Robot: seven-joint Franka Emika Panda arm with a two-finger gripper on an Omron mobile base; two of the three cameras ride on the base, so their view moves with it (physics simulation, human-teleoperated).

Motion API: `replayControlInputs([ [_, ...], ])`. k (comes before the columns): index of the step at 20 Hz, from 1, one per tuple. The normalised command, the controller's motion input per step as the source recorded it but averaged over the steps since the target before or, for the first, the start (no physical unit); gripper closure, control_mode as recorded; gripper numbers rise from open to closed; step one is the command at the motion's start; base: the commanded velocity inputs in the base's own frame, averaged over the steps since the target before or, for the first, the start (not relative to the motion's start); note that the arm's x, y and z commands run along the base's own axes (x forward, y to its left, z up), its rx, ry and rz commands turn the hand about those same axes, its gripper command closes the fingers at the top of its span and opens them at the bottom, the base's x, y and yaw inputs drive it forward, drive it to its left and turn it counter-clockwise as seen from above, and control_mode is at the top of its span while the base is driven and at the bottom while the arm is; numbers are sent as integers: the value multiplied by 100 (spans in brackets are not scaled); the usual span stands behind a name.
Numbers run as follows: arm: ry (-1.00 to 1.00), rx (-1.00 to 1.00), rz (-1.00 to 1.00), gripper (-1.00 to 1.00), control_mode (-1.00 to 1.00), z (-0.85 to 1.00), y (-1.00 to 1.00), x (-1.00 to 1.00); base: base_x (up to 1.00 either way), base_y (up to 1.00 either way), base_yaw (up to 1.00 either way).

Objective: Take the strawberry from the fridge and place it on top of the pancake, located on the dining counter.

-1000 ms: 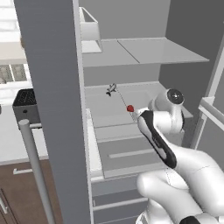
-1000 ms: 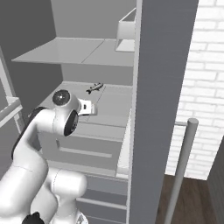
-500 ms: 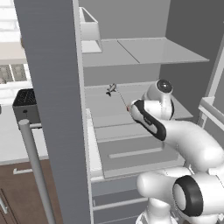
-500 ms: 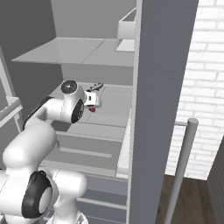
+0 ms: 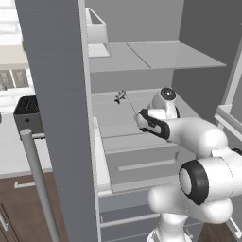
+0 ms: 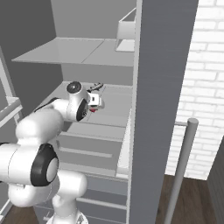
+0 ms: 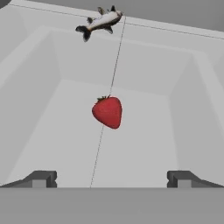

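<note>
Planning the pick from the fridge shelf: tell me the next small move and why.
Probably advance the gripper straight toward the strawberry. The fingers are spread wide and the berry lies centered ahead, untouched, on the fridge shelf; the fish sits well behind.

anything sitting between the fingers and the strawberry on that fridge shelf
Nothing visible does. In the hand view the strawberry lies on bare shelf straight ahead of the open fingers, with a clear gap. The small fish lies farther back, beyond the berry.

Strawberry mostly hidden behind the gripper
</note>
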Motion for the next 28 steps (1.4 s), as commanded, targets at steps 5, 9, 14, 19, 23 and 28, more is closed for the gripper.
replayControlInputs([
  [5,1,0,0,-100,-100,-6,8,33,0,0,0],
  [9,4,0,0,-100,-100,-1,18,39,0,0,0],
  [14,5,0,0,-100,-100,-1,12,43,0,0,0],
  [19,0,0,-1,-100,-100,-14,0,59,0,0,0],
  [23,0,0,0,-100,-100,-24,-2,43,0,0,0],
  [28,1,0,0,-100,-100,-28,0,-8,0,0,0],
])
